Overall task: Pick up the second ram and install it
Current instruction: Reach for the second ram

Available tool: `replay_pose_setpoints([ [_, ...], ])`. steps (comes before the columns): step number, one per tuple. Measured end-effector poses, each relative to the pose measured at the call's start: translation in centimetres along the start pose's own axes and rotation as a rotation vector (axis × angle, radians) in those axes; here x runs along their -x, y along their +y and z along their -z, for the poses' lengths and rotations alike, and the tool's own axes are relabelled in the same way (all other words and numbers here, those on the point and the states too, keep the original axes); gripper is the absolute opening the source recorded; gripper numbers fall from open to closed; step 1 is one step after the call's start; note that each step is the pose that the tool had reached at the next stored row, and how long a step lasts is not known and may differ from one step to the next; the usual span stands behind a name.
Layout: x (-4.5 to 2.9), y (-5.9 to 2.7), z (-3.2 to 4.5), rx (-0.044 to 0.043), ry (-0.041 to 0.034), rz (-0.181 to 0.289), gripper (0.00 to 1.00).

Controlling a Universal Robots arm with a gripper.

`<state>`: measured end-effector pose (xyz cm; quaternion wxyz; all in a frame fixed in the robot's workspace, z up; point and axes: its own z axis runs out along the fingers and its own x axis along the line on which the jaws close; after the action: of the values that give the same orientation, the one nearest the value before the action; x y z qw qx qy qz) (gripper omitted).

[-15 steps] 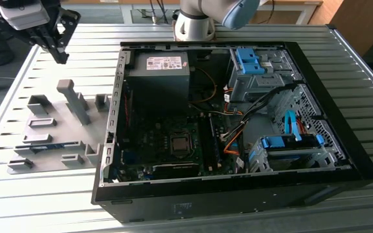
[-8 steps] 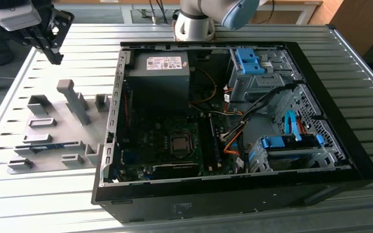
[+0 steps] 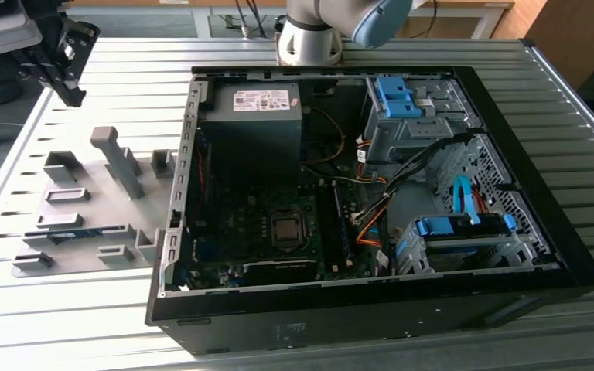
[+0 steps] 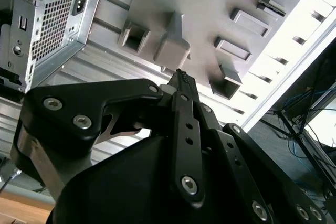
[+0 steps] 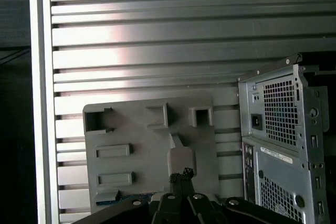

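At the exterior view's left, the end effector (image 3: 73, 98) hangs above the tabletop (image 3: 49, 325) with its fingertips closed together, gripping nothing. The second ram (image 3: 80, 231) sits on edge in the grey holder plate (image 3: 90, 202), well apart from the end effector. The open computer case (image 3: 328, 325) stands just beside the plate, to the right.

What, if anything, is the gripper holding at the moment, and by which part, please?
Nothing is held: the black gripper is shut and empty; the blue-green ram stick lies apart in the grey plastic holder plate.
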<state>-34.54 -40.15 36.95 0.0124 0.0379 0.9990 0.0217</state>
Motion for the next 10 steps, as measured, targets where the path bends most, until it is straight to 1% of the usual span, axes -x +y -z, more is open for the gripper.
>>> replay_pose_setpoints([
  [4, -0.75, -0.99, -0.12, 0.0000, 0.0002, 0.000, 0.10],
  [8, -1.68, -1.60, -0.21, -0.0002, 0.0002, 0.000, 0.10],
  [10, -2.02, -1.95, -0.24, -0.0001, 0.0002, 0.000, 0.10],
])
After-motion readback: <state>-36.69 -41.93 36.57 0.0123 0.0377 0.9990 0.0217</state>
